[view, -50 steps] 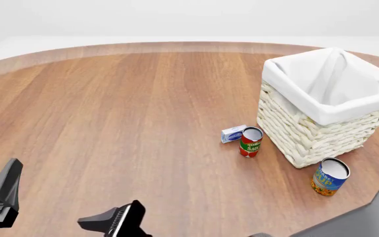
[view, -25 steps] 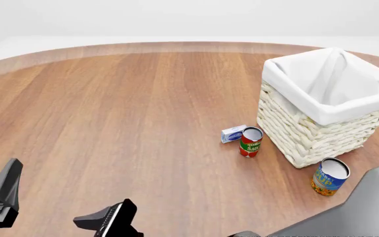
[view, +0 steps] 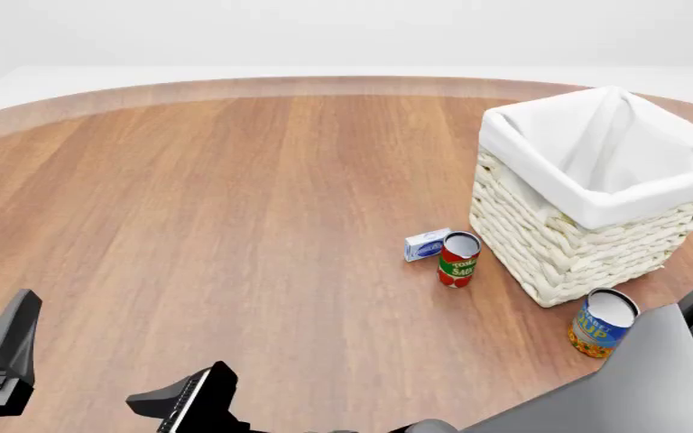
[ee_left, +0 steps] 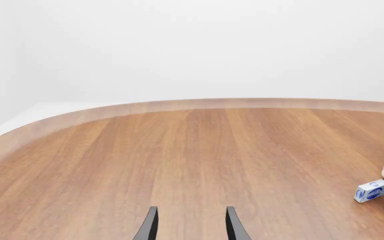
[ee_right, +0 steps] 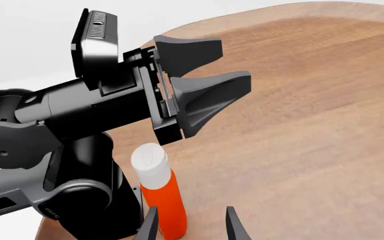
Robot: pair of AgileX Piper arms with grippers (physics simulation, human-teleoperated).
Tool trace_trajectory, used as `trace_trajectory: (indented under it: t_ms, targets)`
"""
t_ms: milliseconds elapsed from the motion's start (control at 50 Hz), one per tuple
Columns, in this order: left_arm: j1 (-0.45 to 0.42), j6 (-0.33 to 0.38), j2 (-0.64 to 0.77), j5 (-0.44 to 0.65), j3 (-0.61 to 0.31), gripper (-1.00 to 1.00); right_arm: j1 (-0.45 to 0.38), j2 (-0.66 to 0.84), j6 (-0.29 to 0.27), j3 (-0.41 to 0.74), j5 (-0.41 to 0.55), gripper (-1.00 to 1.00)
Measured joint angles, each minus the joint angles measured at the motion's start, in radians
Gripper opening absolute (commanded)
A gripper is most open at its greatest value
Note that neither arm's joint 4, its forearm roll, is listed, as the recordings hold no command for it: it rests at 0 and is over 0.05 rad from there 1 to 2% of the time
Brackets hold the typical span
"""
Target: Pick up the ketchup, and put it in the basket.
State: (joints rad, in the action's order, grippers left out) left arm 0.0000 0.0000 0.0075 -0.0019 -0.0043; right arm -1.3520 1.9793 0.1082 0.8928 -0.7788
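Front view, table point(view: 238, 198): round wooden top; carries everything below.
Basket point(view: 587, 212): cream wicker with white liner, the landmark here; upright, open mouth, nothing visible inside.
Right arm point(view: 648, 379): dark bulk in the near corner, on the arms' side of the basket; its gripper shows at the near edge, left of the middle.
Left gripper point(view: 94, 379): low at the near edge, well apart from the basket; jaws spread wide, nothing between them.
Blue-and-yellow can point(view: 603, 323): upright, just beside the basket's near corner.
Red can point(view: 457, 259): upright, near the basket's left wall.
Small blue-white box point(view: 426, 244): lying beside the red can, on its side away from the basket.
Ketchup point(ee_right: 160, 192): seen only in the right wrist view; upright, close against the left arm's base point(ee_right: 92, 200), well apart from the basket.
Right gripper point(ee_right: 190, 225): open at a moderate gap, empty; the bottle stands just off its one finger, not yet between them.
Handling, judged: light, smooth plastic, slightly squeezable, tall enough to tip; grip the orange body below the white cap.
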Motion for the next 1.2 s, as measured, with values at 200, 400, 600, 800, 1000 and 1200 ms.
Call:
trace_trajectory:
  t_ms: [200,400,600,800,1000,1200]
  targets:
    - [0.000,0.000,0.000,0.000,0.000,1.00,0.001,0.014,0.003,0.015,0.004,1.00]
    - [0.000,0.000,0.000,0.000,0.000,1.00,0.000,0.029,0.008,0.029,0.006,1.00]
    - [0.000,0.000,0.000,0.000,0.000,1.00,-0.003,0.037,0.010,0.042,0.013,1.00]
    - [0.000,0.000,0.000,0.000,0.000,1.00,-0.006,0.047,0.013,0.051,0.016,1.00]
    - [0.000,0.000,0.000,0.000,0.000,1.00,-0.011,0.051,0.013,0.059,0.022,1.00]
    - [0.000,0.000,0.000,0.000,0.000,1.00,-0.016,0.058,0.014,0.069,0.028,1.00]
